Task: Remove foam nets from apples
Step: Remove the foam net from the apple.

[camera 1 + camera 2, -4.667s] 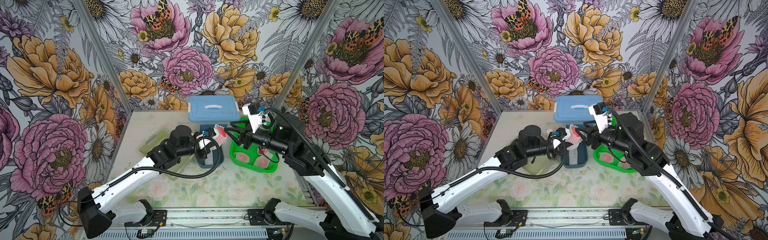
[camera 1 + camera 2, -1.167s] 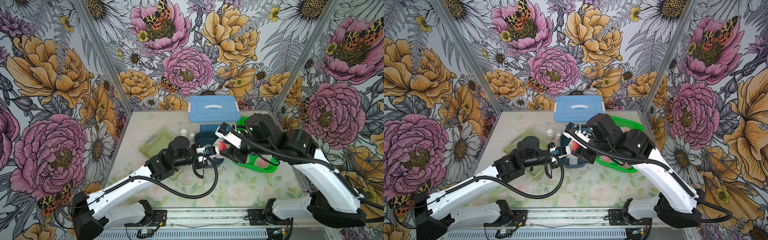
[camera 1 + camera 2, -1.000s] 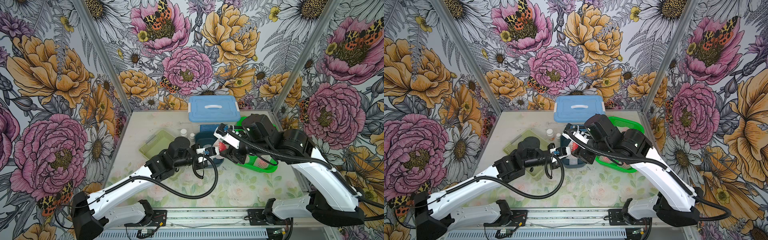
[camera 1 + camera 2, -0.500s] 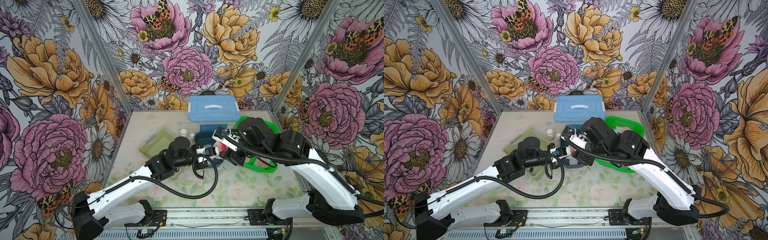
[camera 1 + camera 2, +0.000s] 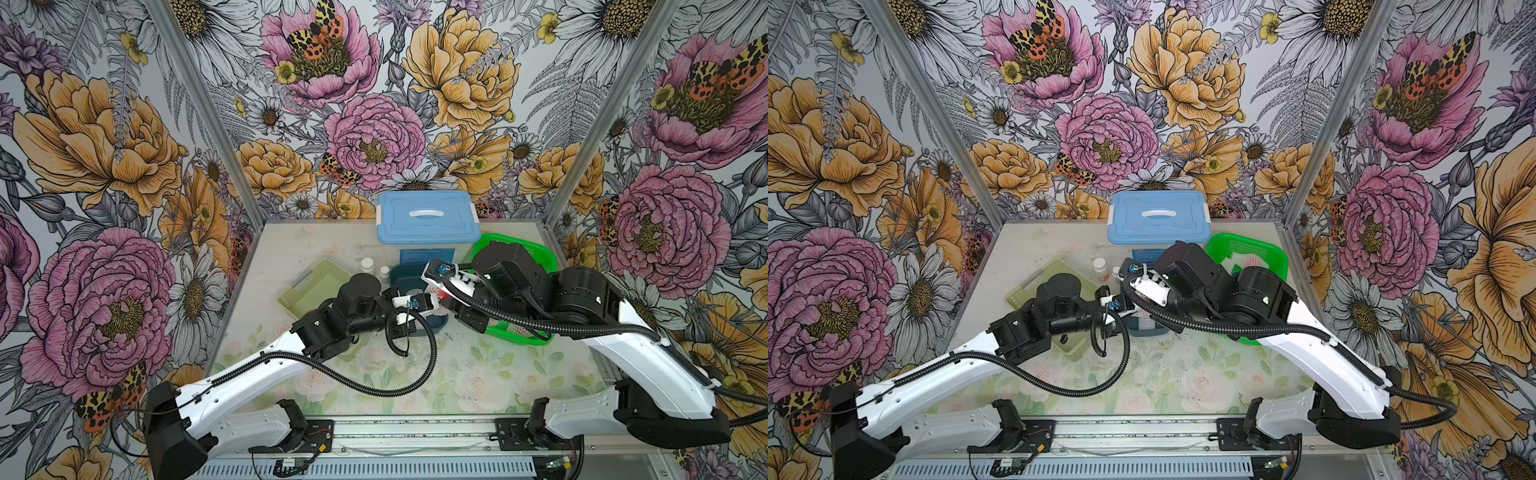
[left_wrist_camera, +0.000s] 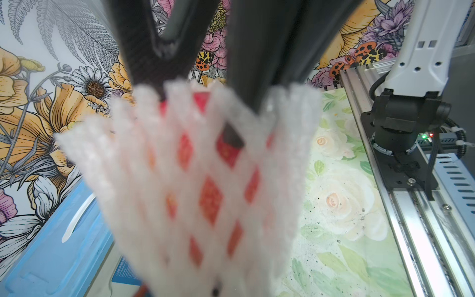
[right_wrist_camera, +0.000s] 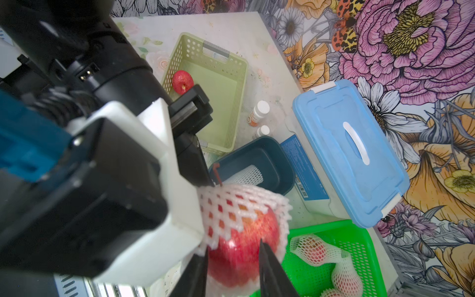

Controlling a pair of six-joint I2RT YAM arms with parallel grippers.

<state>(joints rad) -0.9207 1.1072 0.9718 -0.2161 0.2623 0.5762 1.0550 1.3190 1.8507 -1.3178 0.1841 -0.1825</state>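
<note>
- Against 4.7 s ago: the apple (image 7: 244, 236) in its foam net (image 7: 239, 203) has come down from beside the blue-lidded box (image 7: 354, 146). It now hangs in the air over the dark blue bin (image 7: 285, 159), at the edge nearest the bright green basket (image 7: 365, 246).
- Right arm (image 5: 631, 353) has folded in across the bright green basket and hides much of it in both top views.
- Left arm (image 5: 266, 370) has barely shifted over the last 1.2 s.
- Left jaws: closed, pinching the foam net at its frilly end.
- Right jaws: parted, 1 tip on each side of the apple's bare end; cannot tell whether they press on it.
- Foam net: white, soft, diamond holes, pushed up so it covers only part of the apple; the rest shows glossy red skin.
- Dark blue bin: smooth plastic with rounded corners, and 1 empty net (image 7: 246, 174) lies inside.
- Pale green basket (image 7: 239, 64): rectangular with perforated walls, and holds 1 bare apple (image 7: 182, 81).
- Bright green basket: fine lattice, holding at least 2 netted apples (image 7: 313, 246).
- 2 small white bottles (image 7: 259, 109) stand between the pale basket and the box.
- Surface (image 5: 478, 374): pale floral print.
</note>
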